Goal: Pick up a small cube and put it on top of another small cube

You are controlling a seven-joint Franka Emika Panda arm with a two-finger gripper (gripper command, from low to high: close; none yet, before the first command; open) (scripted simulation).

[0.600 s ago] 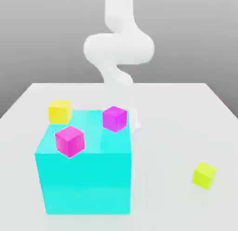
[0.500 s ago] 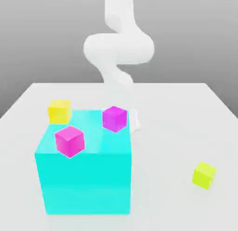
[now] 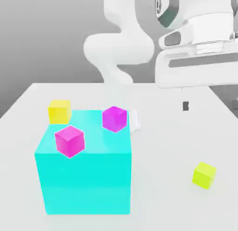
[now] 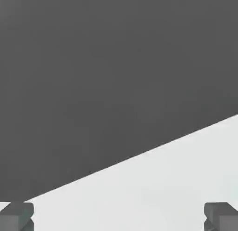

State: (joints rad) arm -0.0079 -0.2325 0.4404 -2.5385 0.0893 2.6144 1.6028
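White table [image 3: 158, 146] carries the small lime cube [image 3: 204, 174], likely light, rigid, smooth; gripper [image 4: 119, 217], jaws wide and empty, should pinch two opposite flat sides.

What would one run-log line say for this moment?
gripper: open, empty | lime cube: on table, untouched | magenta cubes: on cyan block

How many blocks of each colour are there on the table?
Magenta cubes: 2
Yellow cube: 1
Lime cube: 1
Big cyan block: 1
Total: 5
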